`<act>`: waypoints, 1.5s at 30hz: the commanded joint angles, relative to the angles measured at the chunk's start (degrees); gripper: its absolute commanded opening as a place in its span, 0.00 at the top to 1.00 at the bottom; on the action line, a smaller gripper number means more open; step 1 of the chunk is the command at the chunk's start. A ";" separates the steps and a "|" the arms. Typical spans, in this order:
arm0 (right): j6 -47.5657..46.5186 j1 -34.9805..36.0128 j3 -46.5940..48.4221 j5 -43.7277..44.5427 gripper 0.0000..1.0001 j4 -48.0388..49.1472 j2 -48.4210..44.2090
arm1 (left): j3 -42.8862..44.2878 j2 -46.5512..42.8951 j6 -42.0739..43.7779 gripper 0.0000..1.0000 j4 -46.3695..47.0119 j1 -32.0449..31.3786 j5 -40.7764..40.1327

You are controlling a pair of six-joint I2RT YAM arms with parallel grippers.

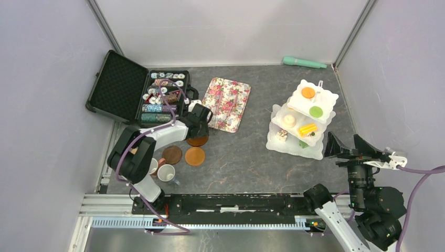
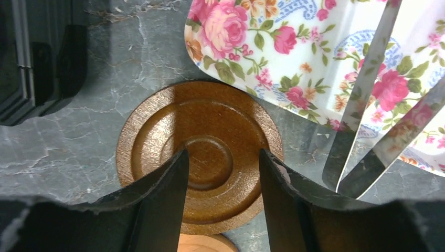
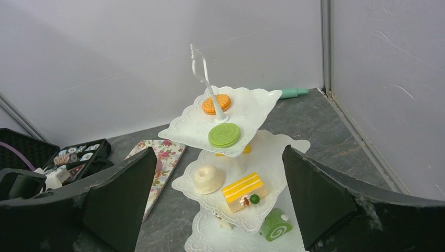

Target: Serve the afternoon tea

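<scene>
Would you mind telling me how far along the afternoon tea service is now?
Done: pastries sit on the white stand. In hand: the left tool hangs open over one saucer beside the floral tray, not gripping it. Left: two saucers and a white mug sit near the left arm's base, no mug on any saucer; the right tool is open, empty.

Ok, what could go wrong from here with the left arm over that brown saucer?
The saucer lies flat on the table, so the open left end effector may fail to catch its rim. The floral tray and a second saucer sit right beside it; either could get nudged.
</scene>
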 commanded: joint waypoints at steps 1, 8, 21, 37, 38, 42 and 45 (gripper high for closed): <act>0.99 0.45 -0.31 -2.53 0.02 2.64 -3.86 | -4.85 -1.42 -4.53 0.43 4.28 -0.08 8.07; 2.54 0.51 -0.96 -4.13 0.02 2.81 -4.76 | -12.16 -7.51 -7.29 0.52 7.63 -3.77 15.37; 3.86 0.47 2.03 -2.97 0.02 -1.16 -6.39 | -10.09 -8.90 -12.81 0.51 7.19 -20.92 12.53; 4.06 0.51 1.61 -2.14 0.02 -1.07 -5.94 | 10.67 12.64 -9.85 0.51 10.35 -30.00 16.20; 4.04 0.51 1.79 -2.08 0.02 -1.33 -5.88 | 11.45 13.38 -9.81 0.51 10.85 -30.12 16.68; 4.33 0.51 2.10 -1.90 0.02 -1.80 -5.70 | 14.19 15.99 -9.51 0.51 11.59 -30.51 18.22; 4.54 0.52 2.19 -1.89 0.02 -2.00 -5.61 | 14.95 16.43 -9.04 0.51 10.13 -30.55 16.58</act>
